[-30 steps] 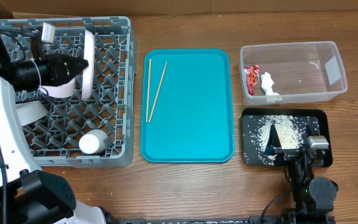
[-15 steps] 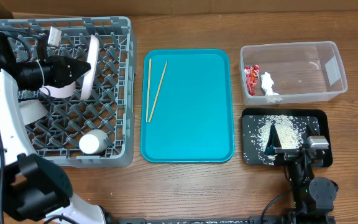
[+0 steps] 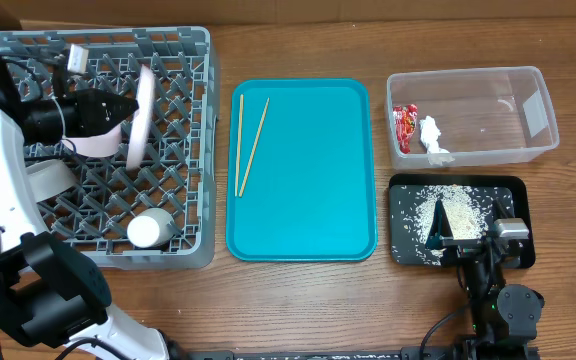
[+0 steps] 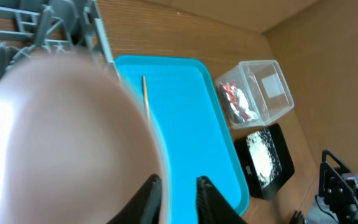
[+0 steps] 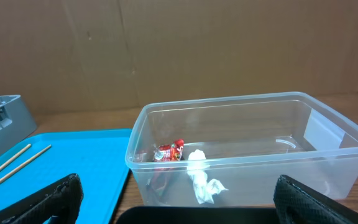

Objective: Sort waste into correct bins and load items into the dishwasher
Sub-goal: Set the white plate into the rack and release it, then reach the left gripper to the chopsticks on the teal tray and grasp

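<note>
The left gripper (image 3: 126,103) is hovering over the far half of the grey dish rack (image 3: 183,150), its fingers sitting close together with a sliver of gap. I cannot tell whether they are pinching anything, because the large white plate (image 3: 140,118) is right at their tips. The plate is standing on edge among the pegs and filling the lower left part of the left wrist view. Off to the side of that gripper, toward the rack's near edge, a small white cup (image 3: 150,230) is sitting on the grid. Beyond the fingertips, past the rack wall, the teal serving tray (image 3: 318,180) is lying flat with the pair of chopsticks (image 3: 248,145) resting on it near the rack-side edge. Further out, the right gripper (image 3: 468,235) is sitting with its fingers spread wide and nothing between them. It is poised over the shallow black tray (image 3: 508,190), where the rice grains (image 3: 448,205) are lying scattered just ahead of it. Straight ahead of those spread fingers, the clear plastic tub (image 5: 328,143) is holding the red snack wrapper (image 5: 169,151) and the white tissue scrap (image 5: 201,177), side by side at the end nearest the teal tray.
</note>
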{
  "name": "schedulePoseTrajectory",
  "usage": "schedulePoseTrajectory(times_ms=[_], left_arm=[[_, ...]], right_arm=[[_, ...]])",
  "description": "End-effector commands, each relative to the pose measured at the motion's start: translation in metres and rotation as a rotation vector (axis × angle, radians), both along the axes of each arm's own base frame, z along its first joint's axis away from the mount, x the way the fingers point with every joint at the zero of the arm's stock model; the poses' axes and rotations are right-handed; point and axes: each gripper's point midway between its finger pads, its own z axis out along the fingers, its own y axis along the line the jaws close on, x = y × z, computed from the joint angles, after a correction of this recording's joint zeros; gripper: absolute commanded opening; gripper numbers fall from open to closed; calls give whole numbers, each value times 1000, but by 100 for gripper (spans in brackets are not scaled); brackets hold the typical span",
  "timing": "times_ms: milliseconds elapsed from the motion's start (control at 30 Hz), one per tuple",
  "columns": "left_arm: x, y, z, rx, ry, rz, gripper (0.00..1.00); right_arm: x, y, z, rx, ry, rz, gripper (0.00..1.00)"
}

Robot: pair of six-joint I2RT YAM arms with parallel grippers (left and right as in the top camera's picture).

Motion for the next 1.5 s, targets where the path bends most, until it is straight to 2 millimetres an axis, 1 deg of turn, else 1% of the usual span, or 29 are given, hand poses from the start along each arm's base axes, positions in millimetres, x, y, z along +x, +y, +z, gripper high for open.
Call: schedulePoseTrajectory(times_ms=[0, 33, 67, 167, 233, 333, 400, 433, 467, 533, 600, 633, 700, 767, 900, 967, 1000, 1033, 1067, 1133, 1200, 1267, 1300, 1333, 1400, 1467], left_arm=[[1, 10, 3, -49, 37, 61, 75], [1, 11, 5, -59, 36, 64, 97], [1, 12, 7, -71, 30, 65, 100], [-1, 12, 20, -102, 6, 72, 100], [-5, 9, 34, -107, -26, 67, 100], [-14, -3, 58, -51, -73, 54, 100], [-21, -14, 67, 20, -81, 52, 100], [-25, -21, 70, 74, -76, 57, 100], [-31, -34, 74, 164, -70, 57, 100], [-37, -56, 76, 250, -62, 41, 100], [-40, -76, 74, 319, -50, 21, 100], [-41, -88, 70, 356, -30, 15, 100], [-42, -105, 58, 429, 17, 19, 100], [-41, -123, 43, 506, 65, 16, 100], [-38, -149, 14, 567, 168, 38, 100], [-34, -163, -5, 577, 235, 47, 94], [-32, -168, -15, 584, 264, 45, 88], [-27, -177, -38, 617, 316, 34, 77], [-24, -179, -52, 646, 347, 36, 73], [-18, -181, -82, 705, 405, 43, 71], [-12, -187, -111, 737, 457, 41, 67], [-4, -195, -139, 758, 490, 43, 53], [-1, -198, -150, 769, 500, 44, 43], [3, -198, -164, 794, 511, 63, 38], [8, -189, -184, 856, 542, 140, 36], [12, -180, -200, 896, 567, 204, 38]], right_arm=[[0, -1, -2, -4, -5, -3, 100], [0, -1, -2, -4, -5, -3, 100], [0, -1, -2, -4, -5, -3, 100], [0, -1, -2, -4, -5, -3, 100], [0, -1, -2, -4, -5, -3, 100], [0, -1, -2, -4, -5, -3, 100], [0, -1, -2, -4, -5, -3, 100], [0, -1, -2, -4, -5, -3, 100], [0, -1, -2, -4, -5, -3, 100], [0, -1, -2, -4, -5, -3, 100], [0, -1, -2, -4, -5, -3, 100], [0, -1, -2, -4, -5, -3, 100], [0, -1, -2, -4, -5, -3, 100], [0, -1, -2, -4, -5, -3, 100], [0, -1, -2, -4, -5, -3, 100], [0, -1, -2, -4, -5, -3, 100], [0, -1, -2, -4, -5, -3, 100], [0, -1, -2, -4, -5, -3, 100], [0, -1, -2, -4, -5, -3, 100], [0, -1, -2, -4, -5, -3, 100], [0, -1, -2, -4, -5, -3, 100], [0, -1, -2, -4, -5, -3, 100], [0, -1, -2, -4, -5, -3, 100], [0, -1, -2, -4, -5, -3, 100], [0, -1, -2, -4, -5, -3, 100], [0, -1, -2, -4, -5, -3, 100]])
